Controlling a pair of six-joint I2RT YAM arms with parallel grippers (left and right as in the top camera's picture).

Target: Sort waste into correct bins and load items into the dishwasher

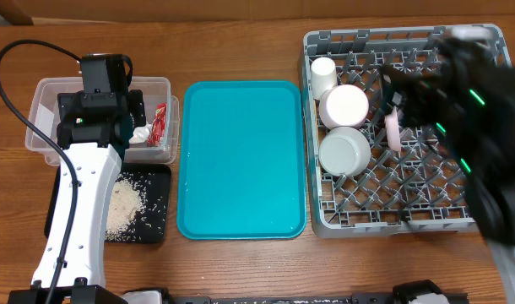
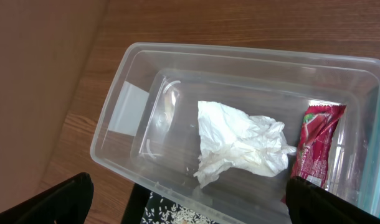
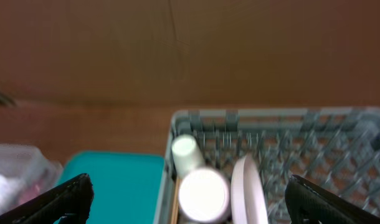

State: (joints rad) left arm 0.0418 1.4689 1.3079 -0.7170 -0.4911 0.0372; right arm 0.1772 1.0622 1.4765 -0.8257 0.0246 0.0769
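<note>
- Overhead view: the left claw (image 1: 105,95) hangs above the clear tub (image 1: 46,95), jaws spread wide and holding nothing.
- Left wrist view: the crumpled tissue (image 2: 240,146) lies on the tub floor just ahead of the claw's two fingers (image 2: 65,202). The red wrapper (image 2: 314,146) lies beside it, toward the right finger, with one tip of the tissue touching it.
- The rice scraps (image 1: 124,207) lie in the black tray (image 1: 156,221), back along the left arm from the claw, just outside the tub's near wall.
- The right claw (image 3: 190,199) is also wide open and empty. From above it is a dark blur over the dish rack (image 1: 321,221).
- Right wrist view, blurred: the cup (image 3: 185,152) lies ahead of the claw and between its fingers, near the rack's corner. The small bowl (image 3: 204,194) is closer in, and the pink plate (image 3: 249,190) stands on edge just to its right.
- From above, the larger bowl (image 1: 345,150) sits in the rack next to the small bowl, on the side away from the cup. The plate stands closest to the right claw.
- The teal tray (image 1: 241,160) lies on the table (image 1: 241,270) between the two claws, with nothing on it.
</note>
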